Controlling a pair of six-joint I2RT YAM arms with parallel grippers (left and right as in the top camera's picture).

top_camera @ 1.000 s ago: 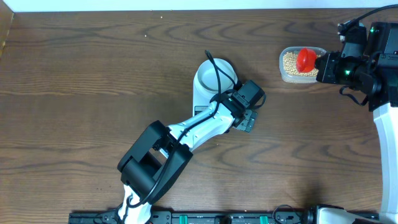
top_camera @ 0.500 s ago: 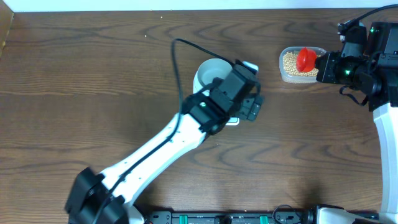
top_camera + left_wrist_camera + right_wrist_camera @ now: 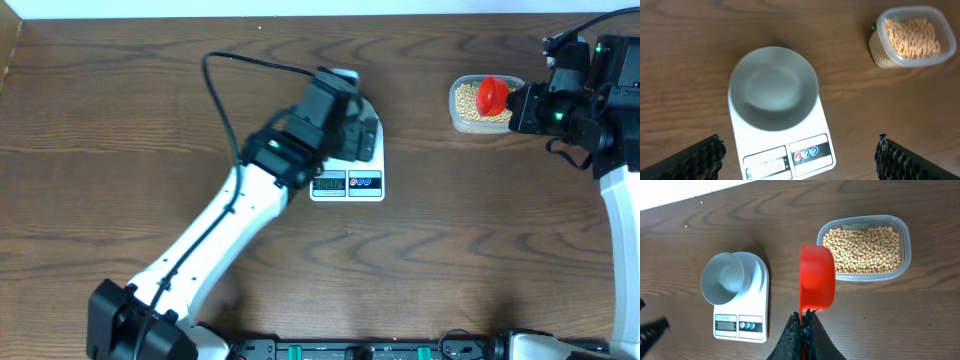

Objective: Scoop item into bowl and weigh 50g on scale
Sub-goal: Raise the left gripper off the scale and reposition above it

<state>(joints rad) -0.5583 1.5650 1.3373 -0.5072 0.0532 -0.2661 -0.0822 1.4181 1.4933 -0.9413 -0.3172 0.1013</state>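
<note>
The many small round tan-yellow beans (image 3: pixel 862 250) lay heaped in a clear rounded-rectangular plastic tub (image 3: pixel 905 232), which stood on the dark brown wooden surface (image 3: pixel 150 100) towards its far right part. Well apart from the tub, to its left in the overhead view, the small round pale blue-white bowl (image 3: pixel 774 87) sat upright on the rear half of the flat white rectangular kitchen scale (image 3: pixel 826 131). It overhung the scale's edges a little and left the grey display and the three round buttons at the front uncovered. The digits on the display were too small to read. A round red plastic scoop (image 3: pixel 816 277) hung on its side at the tub's near edge, its rim turned towards the beans. Whether it carried any beans could not be told. The right claw (image 3: pixel 802 317) was pressed together on the scoop's handle, pinching it between dark fingertips. The left claw (image 3: pixel 799 159) hovered above the scale and bowl, looking down on them. Its two black ribbed fingers (image 3: pixel 702 156) were spread wide at either side of the wrist view, touching nothing.
</note>
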